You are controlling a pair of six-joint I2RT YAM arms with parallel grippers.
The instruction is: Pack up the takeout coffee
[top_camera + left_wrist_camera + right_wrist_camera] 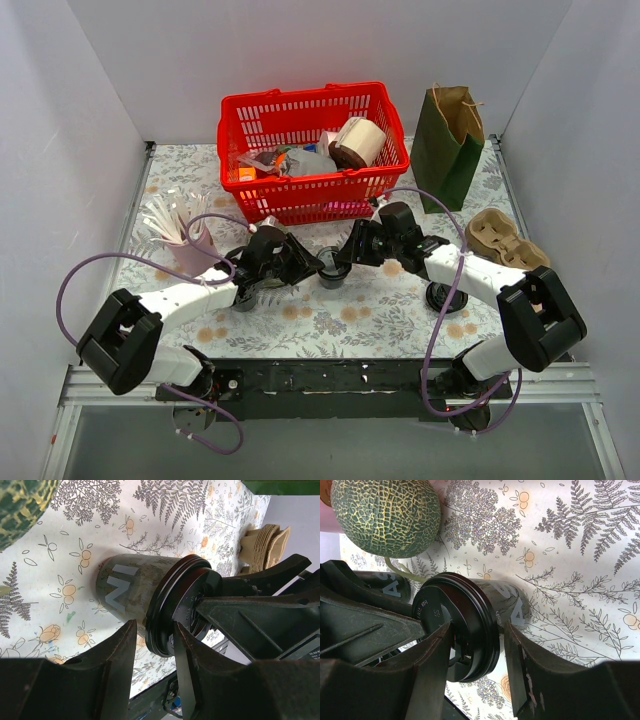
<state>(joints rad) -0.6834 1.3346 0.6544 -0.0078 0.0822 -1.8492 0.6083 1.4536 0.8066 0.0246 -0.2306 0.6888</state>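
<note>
The left claw (154,628) has its two fingers a little apart, and the rim of the black lid (175,595) shows in the gap. I cannot tell if it squeezes. The right claw (479,630) has its fingers wider apart, one on each side of the same lid, and I cannot tell if it grips. The takeout coffee cup (122,592) is on the table (330,320), just in front of the red basket (300,200), between both claws. Only the wrist views show the white letters on the cup and a green melon (385,515). Only the top view shows the basket. In it lie a cream roll (360,140) with a brown end and small packets (262,165). A green paper bag (447,145) stands just right of the basket.
</note>
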